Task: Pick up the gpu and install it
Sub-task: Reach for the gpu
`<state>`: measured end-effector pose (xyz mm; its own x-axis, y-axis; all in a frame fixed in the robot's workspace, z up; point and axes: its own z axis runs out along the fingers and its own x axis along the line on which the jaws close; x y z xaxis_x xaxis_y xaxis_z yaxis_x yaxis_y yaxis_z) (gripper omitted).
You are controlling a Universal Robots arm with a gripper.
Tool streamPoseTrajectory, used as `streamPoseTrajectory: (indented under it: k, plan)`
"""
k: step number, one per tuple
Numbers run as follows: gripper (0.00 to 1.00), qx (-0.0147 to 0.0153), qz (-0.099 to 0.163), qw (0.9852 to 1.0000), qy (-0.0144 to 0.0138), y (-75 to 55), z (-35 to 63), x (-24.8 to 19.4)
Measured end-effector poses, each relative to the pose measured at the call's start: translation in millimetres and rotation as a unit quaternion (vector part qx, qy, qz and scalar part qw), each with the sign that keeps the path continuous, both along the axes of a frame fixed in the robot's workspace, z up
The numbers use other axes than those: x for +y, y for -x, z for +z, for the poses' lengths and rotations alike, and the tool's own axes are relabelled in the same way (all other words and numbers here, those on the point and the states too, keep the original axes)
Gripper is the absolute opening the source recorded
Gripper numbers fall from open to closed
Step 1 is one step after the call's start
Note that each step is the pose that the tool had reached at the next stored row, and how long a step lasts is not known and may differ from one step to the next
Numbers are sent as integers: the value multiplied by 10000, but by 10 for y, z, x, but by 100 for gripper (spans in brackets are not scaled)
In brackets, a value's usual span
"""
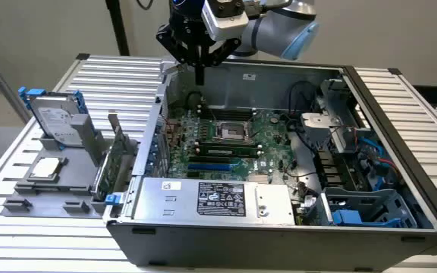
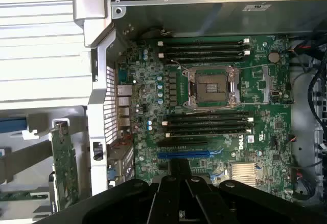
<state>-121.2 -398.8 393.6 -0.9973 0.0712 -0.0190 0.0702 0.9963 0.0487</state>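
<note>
Black metal case [image 1: 279, 244] lies open, its green motherboard [image 1: 238, 139] bare and the long blue slot [image 2: 184, 154] empty. Nothing of the task looks done. The gpu [image 1: 114, 156] stands on edge in the grey holder [image 1: 21, 202] just outside the case, on the exterior view's left, untouched. The gripper [image 1: 200, 77] hangs over the case's far left corner, well apart from the card, fingers pressed together on nothing. Picking up and installing are both left. Count: one case, one motherboard, one holder, one hard drive [image 1: 57, 122], one gpu, one gripper, one CPU chip [image 1: 45, 168].
</note>
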Motion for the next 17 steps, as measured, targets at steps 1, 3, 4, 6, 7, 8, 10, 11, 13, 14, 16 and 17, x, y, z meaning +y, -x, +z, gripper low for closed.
streamPoseTrajectory:
  k: [1,3,4,6,7,8,10,11,13,14,16,17]
  plan:
    - [11,0,0,10000,0,0,0,0]
    - [11,0,0,10000,0,0,0,0]
    - [11,0,0,10000,0,0,0,0]
    - [11,0,0,10000,0,0,0,0]
    - [11,0,0,10000,0,0,0,0]
    - [11,0,0,10000,0,0,0,0]
    - [11,0,0,10000,0,0,0,0]
    - [11,0,0,10000,0,0,0,0]
    - [11,0,0,10000,0,0,0,0]
    - [11,1,0,10000,2,7,2,-7]
    - [11,0,0,10000,0,56,0,-52]
    - [11,0,0,10000,0,89,0,-77]
